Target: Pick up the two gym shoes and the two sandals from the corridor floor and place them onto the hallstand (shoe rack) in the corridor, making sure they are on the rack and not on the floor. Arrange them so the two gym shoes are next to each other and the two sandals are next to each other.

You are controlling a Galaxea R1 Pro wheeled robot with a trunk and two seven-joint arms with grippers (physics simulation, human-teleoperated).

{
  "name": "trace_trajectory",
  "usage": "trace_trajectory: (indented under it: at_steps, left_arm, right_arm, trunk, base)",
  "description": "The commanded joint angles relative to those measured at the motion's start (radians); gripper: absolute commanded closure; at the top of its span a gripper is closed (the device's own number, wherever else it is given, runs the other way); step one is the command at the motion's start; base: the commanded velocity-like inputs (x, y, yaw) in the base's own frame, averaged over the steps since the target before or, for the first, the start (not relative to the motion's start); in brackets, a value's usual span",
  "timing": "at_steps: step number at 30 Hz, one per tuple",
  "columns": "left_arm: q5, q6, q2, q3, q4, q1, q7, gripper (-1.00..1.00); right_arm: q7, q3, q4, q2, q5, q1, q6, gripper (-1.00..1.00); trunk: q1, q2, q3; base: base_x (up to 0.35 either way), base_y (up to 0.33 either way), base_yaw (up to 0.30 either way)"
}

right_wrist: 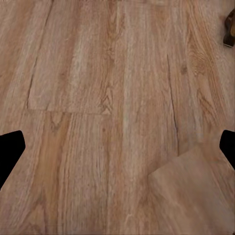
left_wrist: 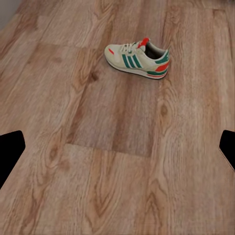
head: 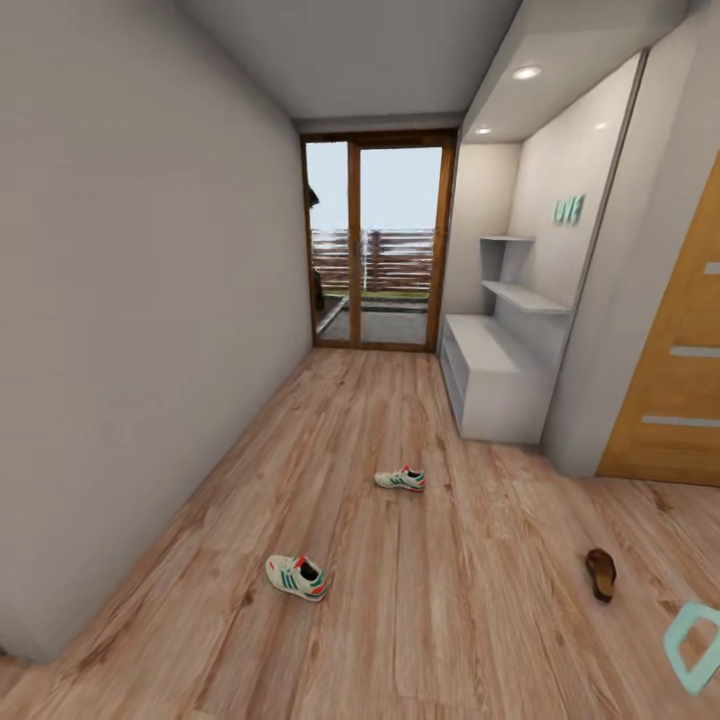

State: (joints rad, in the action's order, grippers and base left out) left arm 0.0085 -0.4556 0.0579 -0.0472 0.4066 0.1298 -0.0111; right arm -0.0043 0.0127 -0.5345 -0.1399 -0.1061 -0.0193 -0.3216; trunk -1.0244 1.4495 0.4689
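Observation:
Two cream gym shoes with green stripes lie apart on the corridor floor [head: 430,620]: one near the left [head: 297,577], the other further ahead at mid-corridor [head: 401,479]. A brown sandal [head: 601,573] lies on the floor at the right. The pale-grey hallstand [head: 500,385] stands against the right wall beyond them, and I see nothing on its bench top. The left wrist view shows a gym shoe [left_wrist: 138,59] on its sole, well ahead of my open left gripper [left_wrist: 117,152]. My right gripper [right_wrist: 117,152] is open over bare planks, with a sandal [right_wrist: 230,29] at the frame's edge.
A grey wall [head: 130,300] runs along the left. Glass doors [head: 378,245] close the corridor's far end. A wooden door [head: 680,360] sits right of the hallstand. A teal frame-shaped object [head: 695,645] shows at the lower right edge.

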Motion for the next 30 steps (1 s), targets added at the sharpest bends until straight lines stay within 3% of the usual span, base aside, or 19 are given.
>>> trace_trajectory:
  at_steps: [1,18,30]
  left_arm:
    - [0.001,-0.003,0.000,-0.002,0.000,0.001,-0.001,-1.00]
    - [0.001,-0.006,0.000,-0.002,0.000,0.001,-0.001,-1.00]
    - [0.002,-0.006,0.000,-0.002,0.000,0.001,-0.001,-1.00]
  right_arm:
    - [0.000,-0.003,0.001,0.000,-0.010,-0.001,-0.004,-1.00]
    - [0.001,-0.002,-0.004,-0.001,-0.012,-0.001,-0.004,-1.00]
    - [0.001,-0.002,-0.005,0.000,-0.012,-0.001,-0.004,-1.00]
  trunk:
    - [-0.001,0.000,0.001]
    - [-0.001,0.000,0.001]
    - [-0.001,0.000,0.001]
  base:
    - [0.340,-0.135,0.000]
    - [0.340,-0.128,0.000]
    - [0.340,-0.032,0.000]
